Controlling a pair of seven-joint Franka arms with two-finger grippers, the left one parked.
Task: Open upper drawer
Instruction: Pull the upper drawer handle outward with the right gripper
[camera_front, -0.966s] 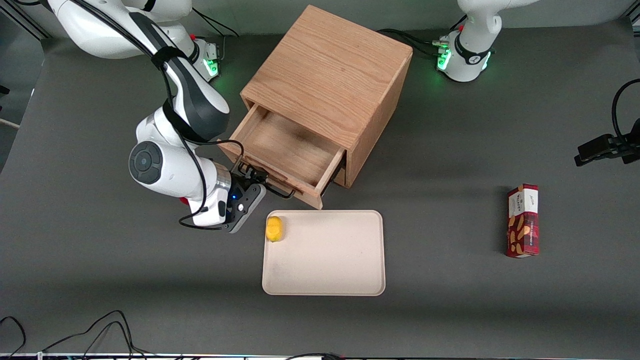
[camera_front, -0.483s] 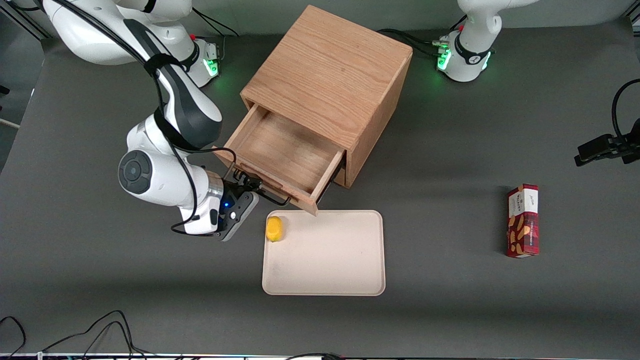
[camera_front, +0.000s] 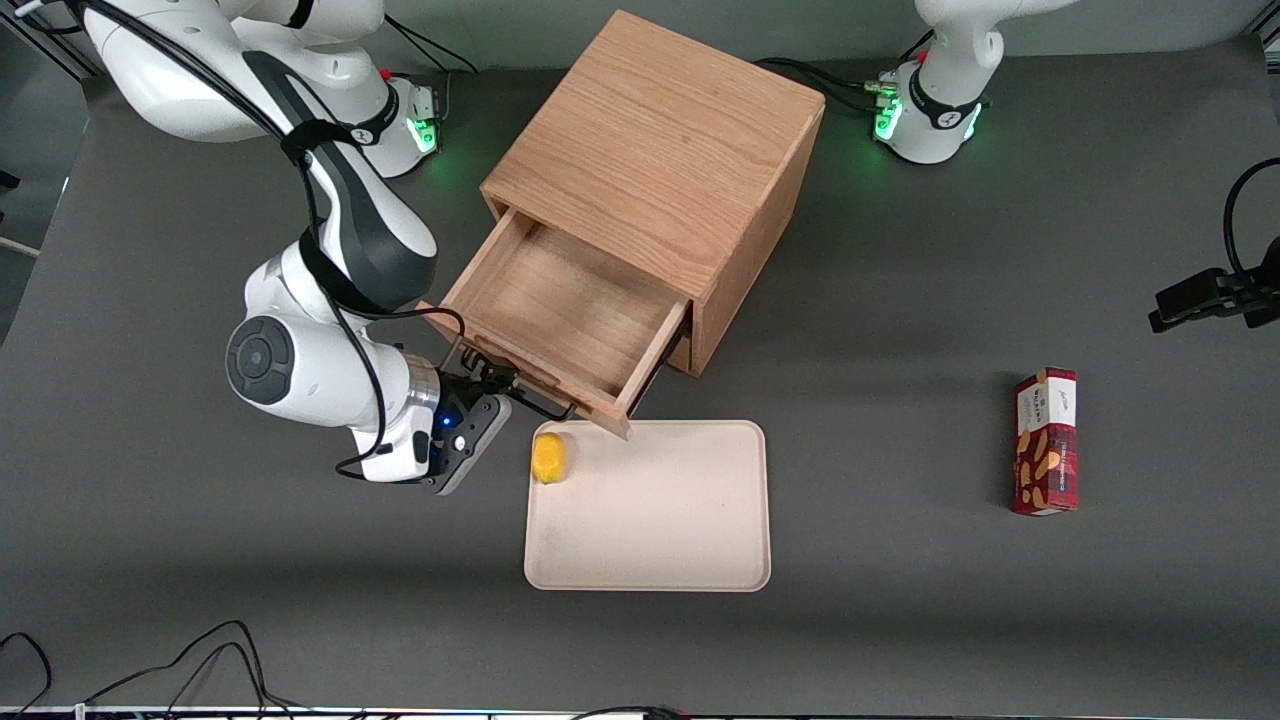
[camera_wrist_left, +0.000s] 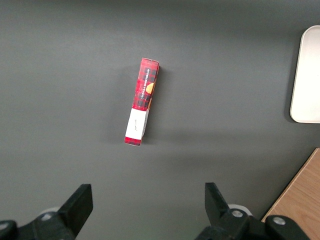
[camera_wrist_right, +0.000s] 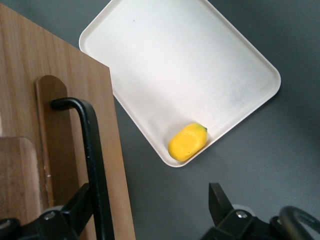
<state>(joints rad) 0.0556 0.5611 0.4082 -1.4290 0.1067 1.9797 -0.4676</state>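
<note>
While the end effector (camera_front: 487, 378) hooked the handle (camera_wrist_right: 93, 165), fingers spread wide, the drawer (camera_front: 560, 320) stood well out; pulling straight would avoid jamming; the tray (camera_front: 700, 520) lay near.

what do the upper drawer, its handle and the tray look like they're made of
The upper drawer looks like light oak-type wood, matte, with visible grain lines, though veneer can't be ruled out. Its handle, beside the gripper, is a smooth black bar, probably painted metal. The tray looks like cream plastic or fibre composite: uniform, matte, rounded moulded rim.

Lemon-like fruit (camera_front: 548, 457) on tray (camera_front: 660, 540) (beige).
</note>
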